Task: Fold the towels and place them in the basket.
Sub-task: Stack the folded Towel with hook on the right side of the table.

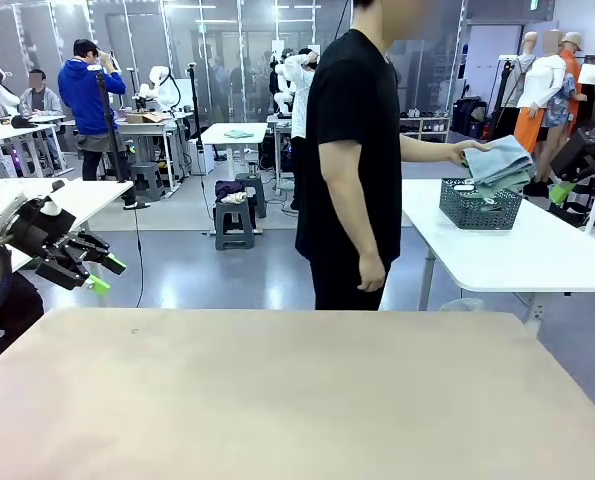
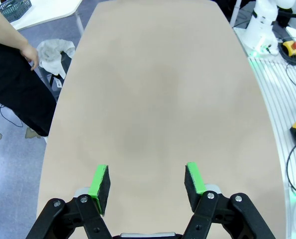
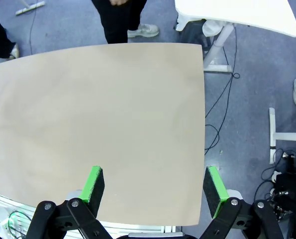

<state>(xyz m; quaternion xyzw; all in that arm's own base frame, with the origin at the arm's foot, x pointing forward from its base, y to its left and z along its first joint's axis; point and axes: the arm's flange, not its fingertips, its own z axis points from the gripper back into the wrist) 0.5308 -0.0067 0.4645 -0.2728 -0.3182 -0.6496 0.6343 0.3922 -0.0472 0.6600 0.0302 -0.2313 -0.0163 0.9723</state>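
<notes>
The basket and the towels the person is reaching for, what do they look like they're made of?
The basket looks like dark moulded plastic, matte, with open mesh sides. The towels on it look like soft cloth, pale grey-blue: they drape and crease under the person's hand. The weave is too far off to tell.

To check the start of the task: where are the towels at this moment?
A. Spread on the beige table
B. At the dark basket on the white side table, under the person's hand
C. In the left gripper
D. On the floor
B: the person's hand rests on the towels piled in the basket.
</notes>
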